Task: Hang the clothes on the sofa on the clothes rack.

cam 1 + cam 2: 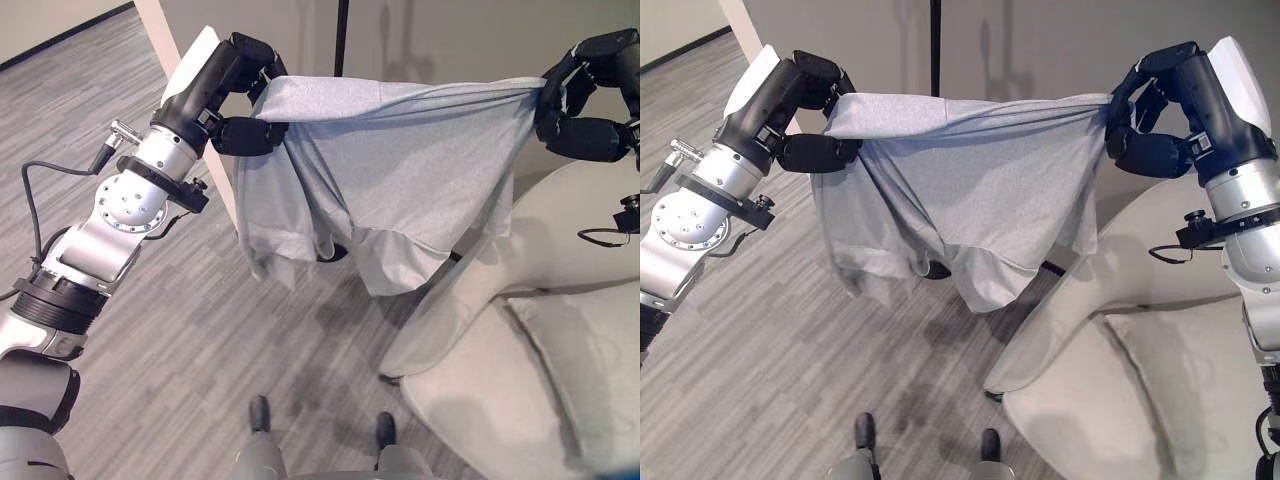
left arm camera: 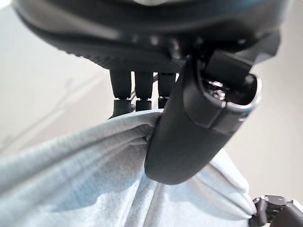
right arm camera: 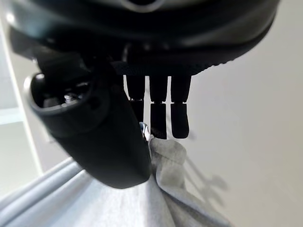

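Your left hand (image 2: pixel 189 137) sits closest in its wrist view: the thumb presses down across a bunched fold of the grey garment (image 2: pixel 85 179), and the fingers (image 2: pixel 135 92) curl behind the cloth, so that hand is clamped on it. The hold is on gathered fabric near one top corner, and if the fold slides under the thumb that corner drops.

Turn to the right wrist view and you see the right hand (image 3: pixel 109 137) pinching a small tuft of the garment (image 3: pixel 165 156) between thumb and fingers (image 3: pixel 158 113). That bite looks thin; pull the arms further apart and the tuft may slip free.

From the left eye view, the garment (image 1: pixel 400 170) hangs stretched between both raised hands, off the sofa (image 1: pixel 530 340) and above the floor (image 1: pixel 200 330), with its lower hem drooping just beside the sofa's front edge. A dark pole (image 1: pixel 342 35), likely part of the rack, rises behind the cloth's top edge, which hides most of it, so you could misjudge the reach and drape the cloth short.

The right eye view shows the same taut span, and the hanging hem (image 1: pixel 980 290) could catch the sofa's arm (image 1: pixel 1080 300) as you move.
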`<state>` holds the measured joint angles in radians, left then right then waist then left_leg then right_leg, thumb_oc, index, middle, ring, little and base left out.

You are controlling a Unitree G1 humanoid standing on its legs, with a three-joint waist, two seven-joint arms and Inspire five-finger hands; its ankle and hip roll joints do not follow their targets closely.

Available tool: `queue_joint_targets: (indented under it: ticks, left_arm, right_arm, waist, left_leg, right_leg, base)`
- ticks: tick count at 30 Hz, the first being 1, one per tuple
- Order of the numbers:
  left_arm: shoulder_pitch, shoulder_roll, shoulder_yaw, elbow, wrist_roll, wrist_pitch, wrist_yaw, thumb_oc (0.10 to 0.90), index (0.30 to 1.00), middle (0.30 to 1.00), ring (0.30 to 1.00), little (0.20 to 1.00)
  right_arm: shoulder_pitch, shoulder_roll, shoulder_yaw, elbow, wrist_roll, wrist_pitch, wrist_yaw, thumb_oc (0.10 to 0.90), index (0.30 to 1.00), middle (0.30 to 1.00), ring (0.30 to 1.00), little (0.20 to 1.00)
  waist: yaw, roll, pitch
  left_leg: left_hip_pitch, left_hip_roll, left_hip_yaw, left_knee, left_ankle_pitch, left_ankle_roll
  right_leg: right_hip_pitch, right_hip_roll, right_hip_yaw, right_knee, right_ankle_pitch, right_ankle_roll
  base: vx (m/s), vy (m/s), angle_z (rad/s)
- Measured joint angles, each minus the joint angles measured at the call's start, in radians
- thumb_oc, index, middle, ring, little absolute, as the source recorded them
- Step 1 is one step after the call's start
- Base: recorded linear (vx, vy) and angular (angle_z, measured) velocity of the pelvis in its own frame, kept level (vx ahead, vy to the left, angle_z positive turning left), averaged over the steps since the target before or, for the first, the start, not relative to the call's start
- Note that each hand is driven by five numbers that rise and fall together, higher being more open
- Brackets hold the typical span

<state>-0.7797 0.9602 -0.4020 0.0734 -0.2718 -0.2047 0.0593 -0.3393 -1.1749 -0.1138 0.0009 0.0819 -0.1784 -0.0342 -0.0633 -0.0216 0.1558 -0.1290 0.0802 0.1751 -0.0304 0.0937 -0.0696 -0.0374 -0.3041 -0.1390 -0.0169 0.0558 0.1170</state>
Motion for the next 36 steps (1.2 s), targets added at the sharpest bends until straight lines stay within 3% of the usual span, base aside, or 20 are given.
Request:
queue_joint_targets:
  ticks: [2,4,5,6,9,11,12,13,14,15,16,17,21,24,27,29,31,33,36]
  left_arm:
    - [-0.005,0.005,0.0,-0.007,0.0,0.004,0.0,0.4,0.3,0.3,0.3,0.3]
    - [-0.005,0.011,0.008,-0.014,0.001,0.005,0.0,0.4,0.3,0.3,0.3,0.3]
    - [-0.005,0.011,0.019,-0.015,0.001,0.005,0.0,0.4,0.3,0.3,0.3,0.3]
    - [-0.006,0.021,0.035,-0.017,0.003,0.006,0.001,0.4,0.3,0.3,0.3,0.3]
    - [-0.009,0.048,0.049,-0.016,0.005,0.014,0.002,0.4,0.3,0.3,0.3,0.3]
    - [-0.007,0.037,0.094,-0.015,0.008,0.014,0.004,0.4,0.3,0.3,0.3,0.3]
    - [-0.007,0.039,0.103,-0.015,0.008,0.015,0.003,0.4,0.3,0.3,0.3,0.3]
    - [-0.007,0.039,0.108,-0.017,0.01,0.015,0.003,0.4,0.3,0.3,0.3,0.3]
    - [-0.002,0.037,0.108,-0.022,0.012,0.015,0.002,0.4,0.3,0.3,0.3,0.3]
    - [0.017,0.019,0.115,-0.039,0.012,0.015,0.002,0.4,0.3,0.3,0.3,0.3]
    - [0.035,0.006,0.121,-0.07,0.013,0.013,0.0,0.4,0.3,0.3,0.3,0.3]
    - [0.035,-0.001,0.132,-0.091,0.013,0.01,-0.001,0.4,0.3,0.3,0.3,0.3]
    - [0.037,-0.031,0.151,-0.101,0.012,0.007,-0.002,0.4,0.3,0.3,0.3,0.3]
    - [0.07,-0.063,0.156,-0.084,0.012,0.01,-0.002,0.4,0.3,0.3,0.3,0.3]
    - [0.086,-0.063,0.185,-0.084,0.012,0.01,-0.006,0.4,0.3,0.3,0.3,0.3]
    - [0.094,-0.06,0.224,-0.084,0.012,0.01,-0.003,0.4,0.3,0.3,0.3,0.3]
    - [0.096,-0.056,0.237,-0.096,0.012,0.009,-0.003,0.4,0.3,0.3,0.3,0.3]
    - [0.112,-0.045,0.246,-0.126,0.012,0.009,-0.003,0.4,0.3,0.3,0.3,0.3]
    - [0.124,-0.039,0.247,-0.125,0.013,0.009,-0.002,0.4,0.3,0.3,0.3,0.3]
  right_arm:
    - [-0.008,0.0,0.008,-0.005,0.0,0.018,-0.002,0.4,0.3,0.3,0.3,0.3]
    - [-0.008,0.0,0.011,-0.006,0.0,0.019,-0.001,0.4,0.3,0.3,0.3,0.3]
    - [-0.009,0.0,0.011,-0.008,0.001,0.016,-0.002,0.4,0.3,0.3,0.3,0.3]
    - [-0.03,0.003,0.026,-0.015,0.001,0.017,-0.001,0.4,0.3,0.3,0.3,0.3]
    - [-0.086,-0.002,0.043,-0.016,0.001,0.008,0.0,0.4,0.3,0.3,0.3,0.3]
    - [-0.11,-0.004,0.038,-0.013,0.002,-0.002,-0.003,0.4,0.3,0.3,0.3,0.3]
    - [-0.109,-0.004,0.037,-0.019,0.002,-0.006,-0.002,0.4,0.3,0.3,0.3,0.3]
    - [-0.103,-0.005,0.033,-0.017,0.002,-0.008,-0.002,0.4,0.3,0.3,0.3,0.3]
    - [-0.1,-0.007,0.032,-0.017,0.002,-0.007,-0.002,0.4,0.3,0.3,0.3,0.3]
    - [-0.095,-0.012,0.02,-0.011,0.002,-0.008,-0.002,0.4,0.3,0.3,0.3,0.3]
    - [-0.094,-0.011,0.017,-0.003,0.003,0.0,-0.002,0.4,0.3,0.3,0.3,0.3]
    - [-0.09,-0.012,0.016,0.003,0.003,0.003,-0.002,0.4,0.3,0.3,0.3,0.3]
    - [-0.082,-0.013,-0.006,0.01,0.005,-0.003,0.001,0.4,0.3,0.3,0.3,0.3]
    - [-0.066,-0.013,-0.014,-0.004,0.005,-0.004,0.008,0.4,0.3,0.3,0.3,0.3]
    - [-0.066,-0.013,-0.014,-0.018,0.005,-0.008,0.016,0.4,0.3,0.3,0.3,0.3]
    - [-0.064,-0.013,-0.016,-0.044,0.005,-0.012,0.026,0.4,0.3,0.3,0.3,0.3]
    - [-0.048,-0.013,-0.044,-0.055,0.004,-0.016,0.026,0.4,0.3,0.3,0.3,0.3]
    - [-0.021,-0.012,-0.074,-0.08,0.002,-0.011,0.026,0.4,0.3,0.3,0.3,0.3]
    - [-0.016,-0.001,-0.073,-0.082,0.002,-0.01,0.026,0.4,0.3,0.3,0.3,0.3]
  waist:
    - [0.006,0.015,-0.002]
    - [0.001,0.019,-0.001]
    - [-0.007,0.029,0.001]
    - [-0.001,0.039,0.008]
    - [-0.004,0.048,0.016]
    - [-0.008,0.061,0.027]
    - [-0.018,0.058,0.027]
    - [-0.043,0.027,0.027]
    - [-0.055,0.011,0.026]
    - [-0.055,0.026,0.028]
    - [-0.035,0.056,0.015]
    - [-0.028,0.061,0.015]
    - [-0.036,0.061,0.015]
    - [-0.031,0.052,0.02]
    - [-0.02,0.022,0.037]
    - [-0.006,-0.023,0.054]
    - [-0.015,-0.033,0.057]
    - [-0.012,-0.045,0.063]
    - [0.013,-0.049,0.064]
  left_leg:
    - [0.049,-0.045,0.069,-0.011,-0.015,0.048]
    - [0.099,-0.074,0.086,-0.037,-0.033,0.077]
    - [0.121,-0.072,0.09,-0.059,-0.042,0.09]
    - [0.13,-0.059,0.109,-0.06,-0.049,0.093]
    - [0.149,-0.051,0.105,-0.059,-0.063,0.098]
    - [0.167,-0.032,0.102,-0.058,-0.103,0.1]
    - [0.169,-0.036,0.097,-0.058,-0.105,0.095]
    - [0.194,-0.068,0.078,-0.059,-0.11,0.089]
    - [0.218,-0.089,0.061,-0.059,-0.126,0.069]
    - [0.243,-0.079,0.05,-0.06,-0.149,0.049]
    - [0.252,-0.054,0.061,-0.057,-0.155,0.036]
    - [0.256,-0.041,0.068,-0.049,-0.154,0.024]
    - [0.255,-0.008,0.071,-0.015,-0.122,-0.028]
    - [0.253,0.0,0.079,0.104,-0.117,-0.068]
    - [0.235,0.011,0.062,0.272,-0.124,-0.094]
    - [0.171,0.037,0.06,0.46,-0.126,-0.106]
    - [0.144,0.054,0.064,0.511,-0.123,-0.117]
    - [0.109,0.06,0.069,0.433,-0.151,-0.103]
    - [0.103,0.026,0.028,0.098,-0.133,-0.081]
  right_leg:
    - [-0.076,-0.07,-0.042,0.142,0.054,-0.001]
    - [-0.097,-0.099,-0.094,0.21,0.082,-0.008]
    - [-0.137,-0.087,-0.09,0.278,0.046,0.001]
    - [-0.161,-0.053,-0.11,0.271,0.007,0.005]
    - [-0.197,0.042,-0.189,0.171,0.004,0.001]
    - [-0.267,0.136,-0.195,0.123,0.016,0.009]
    - [-0.271,0.152,-0.194,0.091,0.027,0.021]
    - [-0.253,0.158,-0.158,0.014,0.071,0.017]
    - [-0.228,0.158,-0.127,-0.002,0.105,-0.009]
    - [-0.202,0.171,-0.112,-0.008,0.149,-0.086]
    - [-0.181,0.199,-0.109,-0.034,0.149,-0.091]
    - [-0.164,0.216,-0.113,-0.056,0.161,-0.11]
    - [-0.123,0.236,-0.146,-0.072,0.137,-0.141]
    - [-0.06,0.228,-0.152,-0.072,0.108,-0.158]
    - [-0.008,0.232,-0.151,-0.05,0.056,-0.158]
    - [0.041,0.219,-0.14,-0.07,0.043,-0.173]
    - [0.057,0.221,-0.145,-0.072,0.024,-0.19]
    - [0.062,0.216,-0.141,-0.072,0.013,-0.2]
    - [0.067,0.211,-0.128,-0.072,0.003,-0.188]
  base:
    - [0.22,0.352,-0.5]
    - [0.24,0.201,-0.4]
    - [0.3,0.187,-0.39]
    - [0.29,0.054,-0.39]
    - [0.24,-0.007,-0.27]
    - [0.3,-0.065,-0.07]
    - [0.26,-0.082,0.42]
    - [0.23,-0.106,0.63]
    - [0.15,-0.073,0.66]
    - [0.14,-0.088,0.19]
    - [0.22,-0.155,-0.06]
    - [0.29,-0.209,-0.21]
    - [0.17,-0.159,0.17]
    - [0.16,-0.159,0.06]
    - [0.14,-0.172,-0.16]
    - [0.09,-0.096,-0.2]
    - [0.12,-0.029,0.13]
    - [0.21,0.055,0.12]
    - [0.13,0.033,-0.15]
